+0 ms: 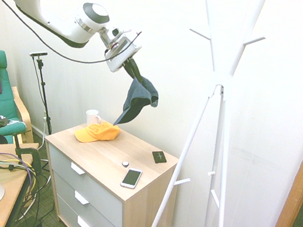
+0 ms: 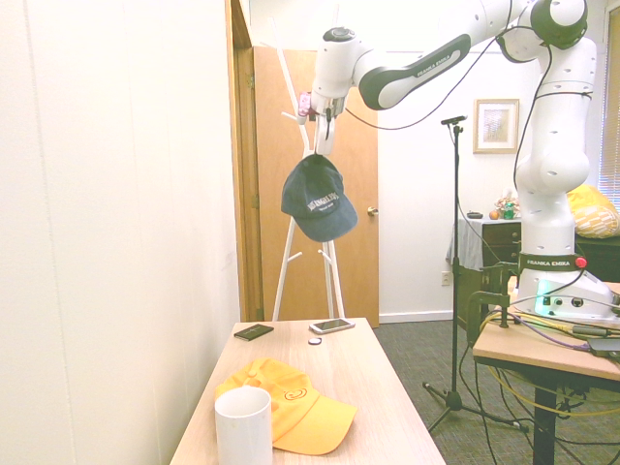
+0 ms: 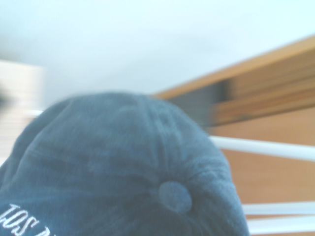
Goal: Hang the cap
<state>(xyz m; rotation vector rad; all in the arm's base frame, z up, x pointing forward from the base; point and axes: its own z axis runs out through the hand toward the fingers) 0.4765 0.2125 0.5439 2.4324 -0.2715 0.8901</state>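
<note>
Soft dark navy-blue fabric baseball cap: small white lettering across the front; button matching the crown. Soft orange-yellow fabric baseball cap: round darker emblem. Cylindrical mug: plain white. Pale wood-grain worktop: light grey drawer fronts, white handles. Slender angular coat stand: white throughout. Flat rectangular phone: white surround, dark screen.

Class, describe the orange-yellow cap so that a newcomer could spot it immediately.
Find the wooden-topped chest of drawers beside the white coat stand. On its top, at the end away from the phone, a cap lies by a white mug. It is orange-yellow, unlike the dark blue cap hanging from the gripper.
</note>
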